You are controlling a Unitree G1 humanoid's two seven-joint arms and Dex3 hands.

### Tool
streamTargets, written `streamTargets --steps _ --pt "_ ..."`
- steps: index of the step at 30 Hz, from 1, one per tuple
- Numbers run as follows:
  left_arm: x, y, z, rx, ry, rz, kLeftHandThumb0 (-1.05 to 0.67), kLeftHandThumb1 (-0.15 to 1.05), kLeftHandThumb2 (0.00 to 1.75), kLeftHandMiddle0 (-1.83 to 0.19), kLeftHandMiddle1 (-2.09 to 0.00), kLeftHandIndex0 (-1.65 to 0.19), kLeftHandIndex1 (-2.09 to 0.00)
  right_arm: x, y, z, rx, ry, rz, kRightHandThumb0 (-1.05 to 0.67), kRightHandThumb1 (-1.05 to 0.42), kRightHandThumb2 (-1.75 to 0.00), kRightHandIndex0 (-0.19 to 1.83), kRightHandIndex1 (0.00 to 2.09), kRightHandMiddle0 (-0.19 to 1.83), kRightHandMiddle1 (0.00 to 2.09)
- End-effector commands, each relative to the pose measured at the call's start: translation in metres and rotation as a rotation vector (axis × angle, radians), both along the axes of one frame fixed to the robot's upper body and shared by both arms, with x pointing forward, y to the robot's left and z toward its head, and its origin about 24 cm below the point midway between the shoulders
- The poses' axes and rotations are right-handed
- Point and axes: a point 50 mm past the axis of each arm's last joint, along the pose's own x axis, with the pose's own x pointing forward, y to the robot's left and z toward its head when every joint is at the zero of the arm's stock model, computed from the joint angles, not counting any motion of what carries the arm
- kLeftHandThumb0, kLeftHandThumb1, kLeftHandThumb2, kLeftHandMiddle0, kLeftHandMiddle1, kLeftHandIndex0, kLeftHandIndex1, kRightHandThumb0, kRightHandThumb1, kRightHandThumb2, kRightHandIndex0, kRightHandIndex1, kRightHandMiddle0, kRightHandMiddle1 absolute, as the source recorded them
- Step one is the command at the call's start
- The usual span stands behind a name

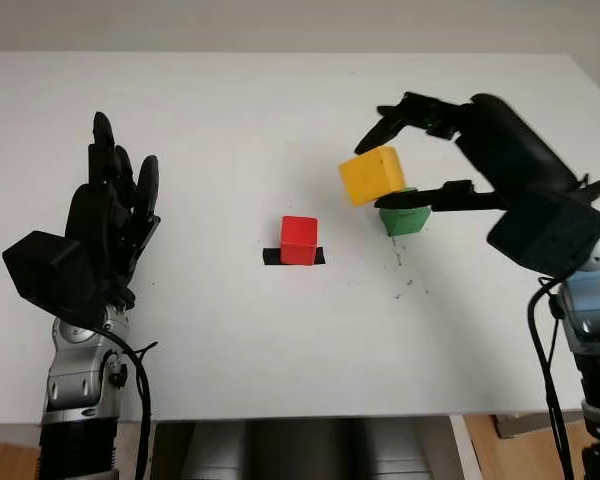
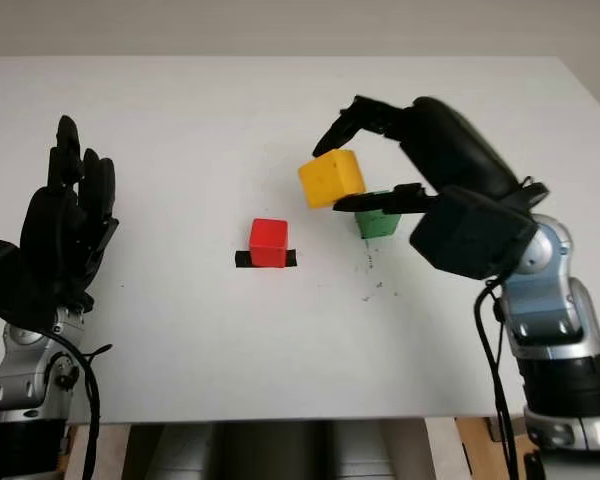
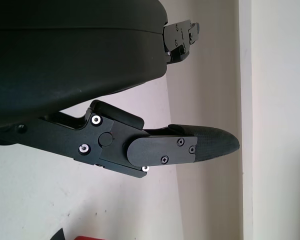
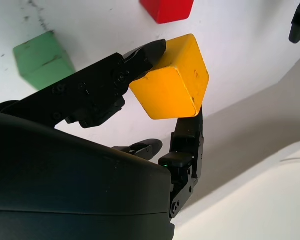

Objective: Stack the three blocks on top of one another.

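Note:
A yellow block [image 1: 372, 175] hangs tilted above the white table, pinched by the fingers of my right hand [image 1: 400, 150]; the right wrist view shows the yellow block [image 4: 171, 80] held between two fingertips. Just behind and below it a green block [image 1: 405, 217] sits on the table, partly hidden by a finger. A red block [image 1: 299, 240] stands on a strip of black tape [image 1: 272, 258] near the table's middle. My left hand [image 1: 110, 215] is raised at the left, open and holding nothing.
The white table [image 1: 230, 120] reaches to a pale wall at the back. Small dark marks [image 1: 405, 290] dot the surface in front of the green block. The front edge runs beneath both arms.

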Motion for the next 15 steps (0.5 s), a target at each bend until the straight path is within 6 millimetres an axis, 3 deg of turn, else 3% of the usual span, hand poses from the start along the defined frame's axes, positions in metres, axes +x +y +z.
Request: streamTargets --steps 1,6,15 --pt "0.0 0.0 0.0 0.004 0.0 0.005 -0.7 1.05 0.43 0.19 -0.01 0.17 -0.05 0.007 0.008 0.007 0.005 -0.01 0.025 -0.33 -0.9 -0.06 0.45 0.04 0.44 1.44" --pt "0.001 0.0 0.001 0.01 -0.002 0.004 -0.7 1.05 0.44 0.19 -0.03 0.17 -0.05 0.024 0.022 0.012 -0.064 0.006 0.097 -0.38 -0.91 -0.06 0.45 0.05 0.41 1.53" --pt "0.001 -0.002 -0.001 0.029 0.006 -0.015 -0.71 1.05 0.46 0.19 0.0 0.19 -0.01 0.04 0.043 0.035 -0.244 -0.015 0.187 -0.37 -0.92 -0.06 0.43 0.04 0.41 1.49"
